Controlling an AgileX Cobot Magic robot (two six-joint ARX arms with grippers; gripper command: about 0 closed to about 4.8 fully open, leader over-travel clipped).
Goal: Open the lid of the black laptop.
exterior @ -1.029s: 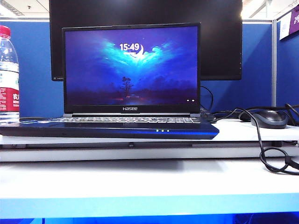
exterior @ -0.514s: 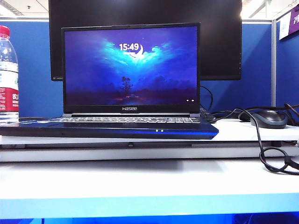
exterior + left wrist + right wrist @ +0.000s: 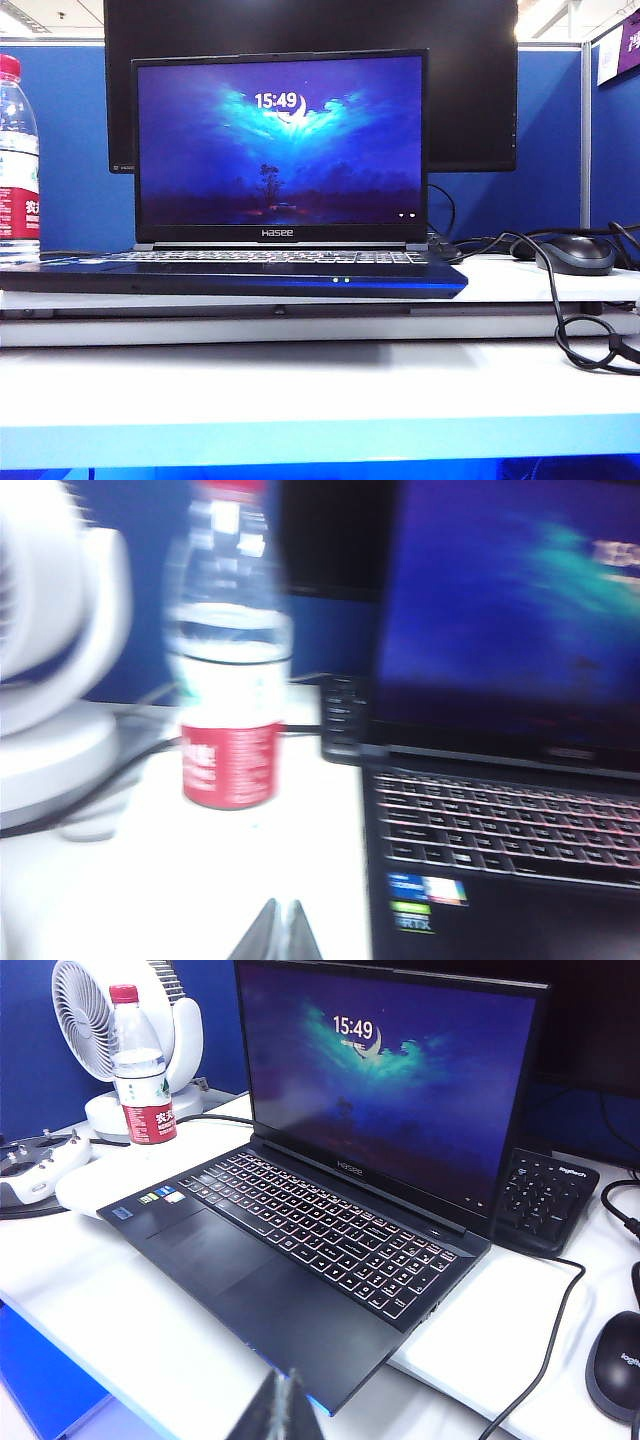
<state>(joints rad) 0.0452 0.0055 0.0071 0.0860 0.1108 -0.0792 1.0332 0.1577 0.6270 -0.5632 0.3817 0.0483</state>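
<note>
The slim black laptop sits askew on the raised white stand in front of the big dark monitor, and its lid, the black-bezelled screen panel, stands fully upright with the lock screen glowing. By the look of it, the opening is done! The left gripper hangs low over the table just beside the laptop's front corner, its tips pressed together with nothing between them; the blur in that view suggests the arm is moving. The right gripper hovers off the laptop's front edge, fingers likewise pinched together on nothing. Neither one touches the machine.

The smart finish, then: draw both arms back and away from the front edge, keeping well clear of the clear plastic water bottle with the red label near the left gripper, which would tip easily.

Against the view a second ago, the lid's left edge has crept a touch outward, and the three small lights on the front edge now show as two. Otherwise nothing but the left arm has budged.
</note>
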